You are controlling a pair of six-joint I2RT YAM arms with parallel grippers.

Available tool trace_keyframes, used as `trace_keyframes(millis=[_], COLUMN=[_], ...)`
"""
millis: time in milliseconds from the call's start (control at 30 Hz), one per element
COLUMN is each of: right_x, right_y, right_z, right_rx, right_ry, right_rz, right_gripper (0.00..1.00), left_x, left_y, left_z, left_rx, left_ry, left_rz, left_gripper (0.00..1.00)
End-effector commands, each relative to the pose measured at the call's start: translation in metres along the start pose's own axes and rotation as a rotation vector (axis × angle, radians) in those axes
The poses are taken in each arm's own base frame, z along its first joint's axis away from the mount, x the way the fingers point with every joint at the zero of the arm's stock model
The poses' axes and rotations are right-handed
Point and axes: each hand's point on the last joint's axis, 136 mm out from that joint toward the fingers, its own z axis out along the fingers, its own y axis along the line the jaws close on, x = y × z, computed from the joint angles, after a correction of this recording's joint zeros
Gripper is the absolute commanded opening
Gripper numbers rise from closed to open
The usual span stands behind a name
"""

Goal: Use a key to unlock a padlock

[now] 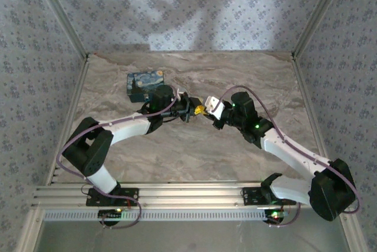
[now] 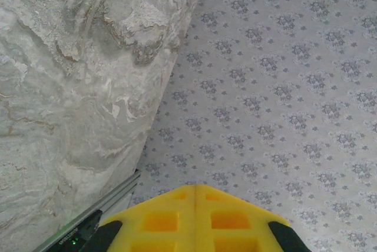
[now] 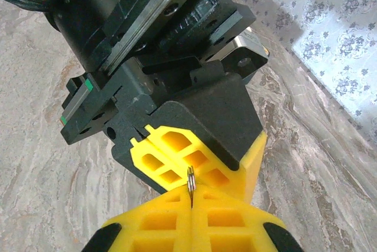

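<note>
Yellow-tipped, my right pincer (image 3: 191, 199) clamps a thin silvery loop (image 3: 190, 178); my left pincer (image 2: 195, 190) sits pressed together

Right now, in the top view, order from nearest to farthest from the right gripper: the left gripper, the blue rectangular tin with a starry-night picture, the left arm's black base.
1. Left gripper: tip to tip with the right gripper, on its left.
2. Blue rectangular tin: farther left, toward the back.
3. Left arm's black base: near edge, bottom left.
</note>
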Motion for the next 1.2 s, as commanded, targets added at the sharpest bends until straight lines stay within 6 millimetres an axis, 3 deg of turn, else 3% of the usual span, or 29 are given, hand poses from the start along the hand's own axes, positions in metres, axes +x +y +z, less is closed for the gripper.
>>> trace_keyframes(millis=[0,233,533,767,1167], right_x=[-0.001,-0.007,-0.016,-0.017,-0.005], right_y=[-0.005,-0.020,-0.024,-0.017,0.000], right_z=[-0.006,-0.006,0.010,0.019,0.013], right_rx=[0.026,0.052,0.024,-0.003,-0.038], right_ry=[-0.011,-0.024,-0.049,-0.056,-0.026], right_rz=[0.019,0.031,0.022,0.029,0.051], right_gripper=[0.00,0.00,0.00,0.00,0.00], left_x=[0.003,0.000,0.003,0.002,-0.002], left_y=[0.004,0.008,0.004,0.001,0.004], left_z=[0.001,-0.001,0.005,0.008,0.004], left_rx=[-0.005,-0.002,0.064,0.124,0.157], left_ry=[0.003,-0.012,0.008,0.001,-0.028], left_rz=[0.005,-0.042,-0.142,-0.199,-0.228], left_gripper=[0.15,0.50,0.71,0.69,0.44])
